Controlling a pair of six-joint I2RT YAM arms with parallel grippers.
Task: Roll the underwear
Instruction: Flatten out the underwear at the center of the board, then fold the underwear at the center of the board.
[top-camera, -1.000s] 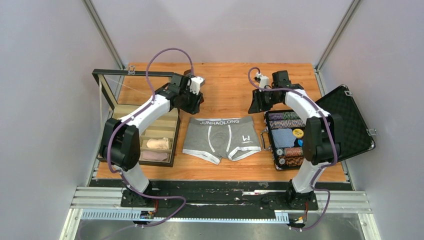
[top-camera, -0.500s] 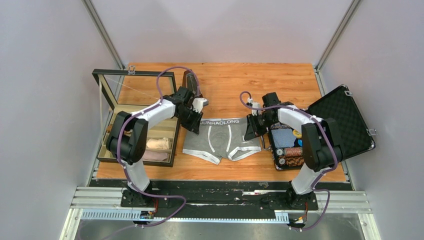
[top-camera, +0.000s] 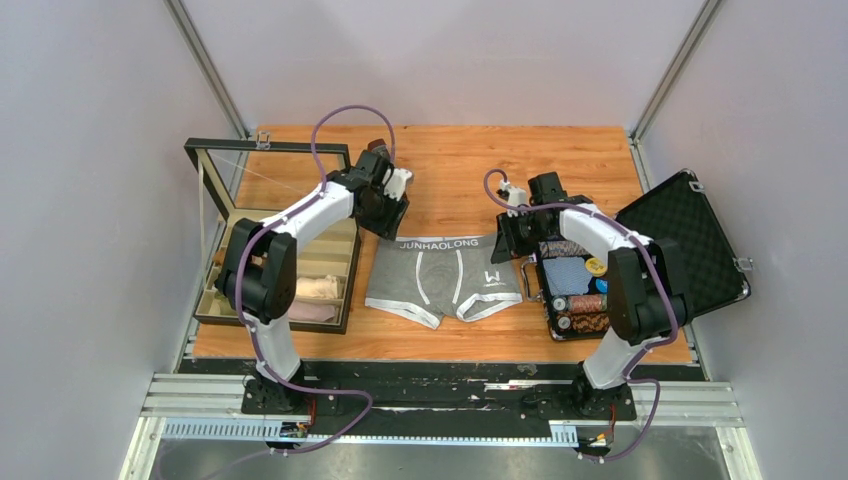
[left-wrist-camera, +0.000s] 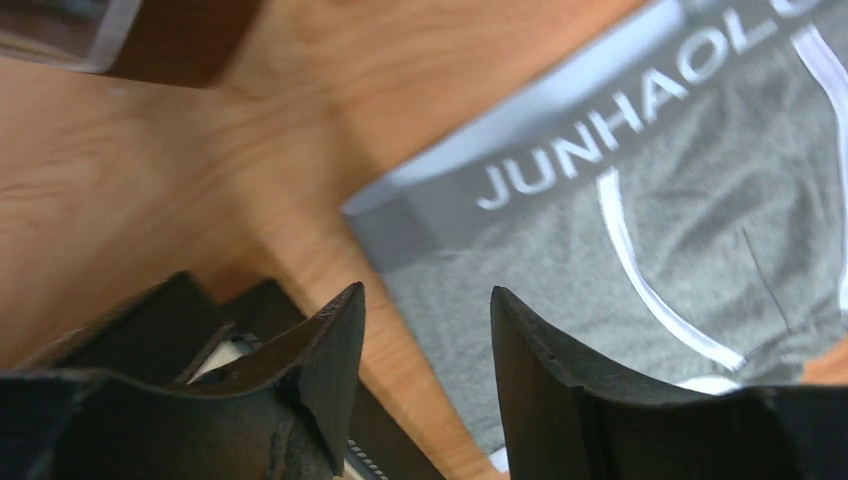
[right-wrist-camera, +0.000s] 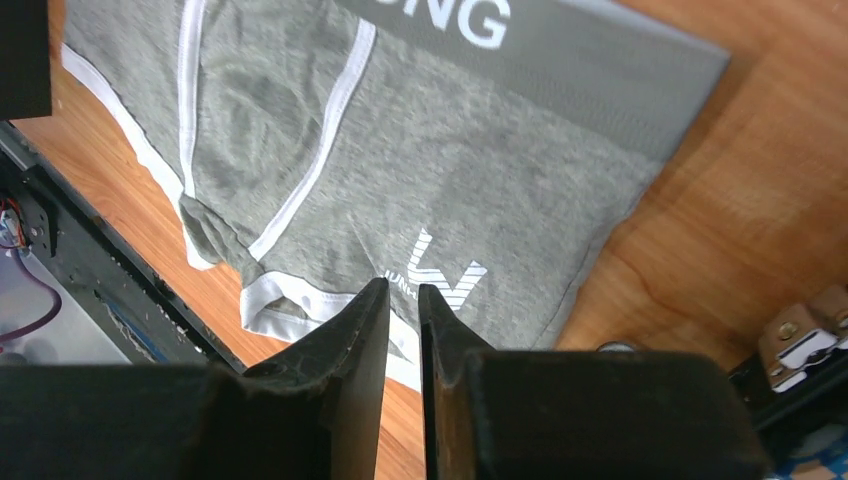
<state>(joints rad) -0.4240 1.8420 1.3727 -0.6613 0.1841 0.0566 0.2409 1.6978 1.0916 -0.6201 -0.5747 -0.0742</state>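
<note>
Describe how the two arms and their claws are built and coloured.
Both arms pair white link shells with black joint housings and black bases on a rail at the near table edge. A purple cable loops along each arm. The left claw and right claw each have two matte black, wedge-shaped fingers with rough, worn edges. No markings are legible.

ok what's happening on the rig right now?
Two arms are setting up to roll a pair of grey boxer briefs that lie flat and unrolled on the wooden table, waistband facing away from the arm bases. The left gripper hovers by the waistband's left corner with its jaws apart; the right gripper sits at the right corner, jaws nearly together, nothing between them. Neither holds the fabric. A divided tray with cloth rolls sits to the left, an open black case to the right.
</note>
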